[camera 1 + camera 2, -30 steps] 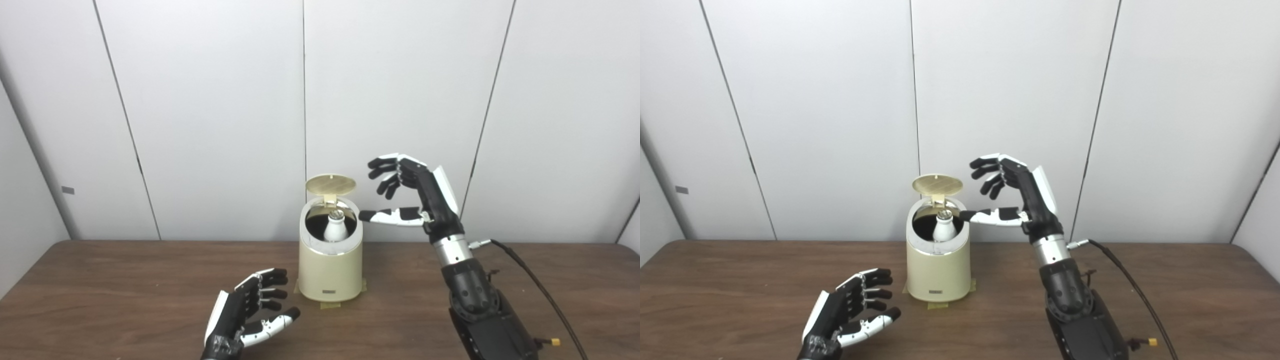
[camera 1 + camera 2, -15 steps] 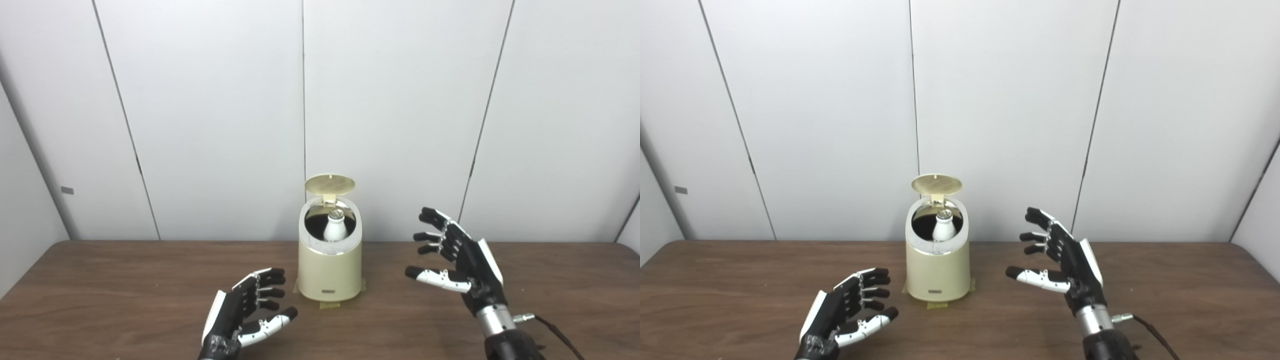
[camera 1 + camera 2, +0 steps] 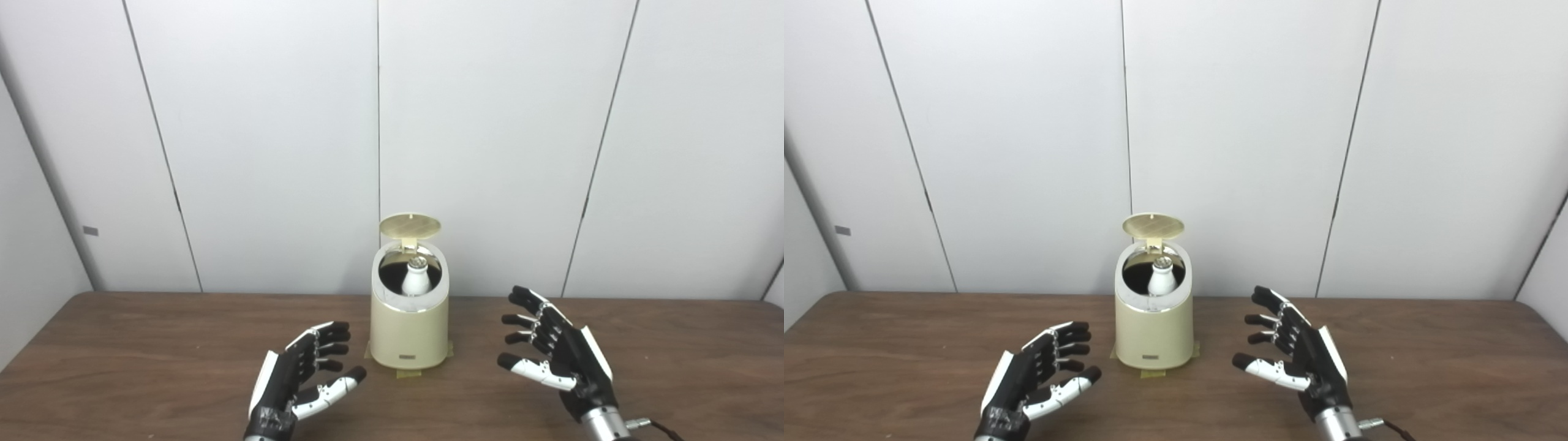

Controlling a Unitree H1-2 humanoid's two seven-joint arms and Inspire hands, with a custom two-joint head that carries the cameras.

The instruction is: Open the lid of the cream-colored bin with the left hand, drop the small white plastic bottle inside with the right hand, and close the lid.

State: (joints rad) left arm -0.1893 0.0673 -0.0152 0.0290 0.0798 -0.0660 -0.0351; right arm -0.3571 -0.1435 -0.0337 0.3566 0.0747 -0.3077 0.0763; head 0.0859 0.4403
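At the back middle of the table (image 3: 122, 343) stands the bin (image 3: 409, 334), its lid (image 3: 410, 225) tipped up on the rear hinge, underside facing me. The bottle (image 3: 414, 278) sits inside, upright, long axis vertical and cap pointing up out of the mouth, so I judge the drop done and only the closing left. What matters to me now is where that lid lies from my hands: it is up and behind the bin's mouth, above and beyond both of them, and it needs pushing forward and down. My left hand (image 3: 300, 383) hovers low over the table just front-left of the bin, fingers spread and lightly curled, holding nothing. My right hand (image 3: 554, 361) is on the far side, fingers likewise apart and empty, a little further off. The left is nearer, so I would lift it over the rear rim and press the lid down, keeping clear of the bottle's cap, which I judge sits near the rim.
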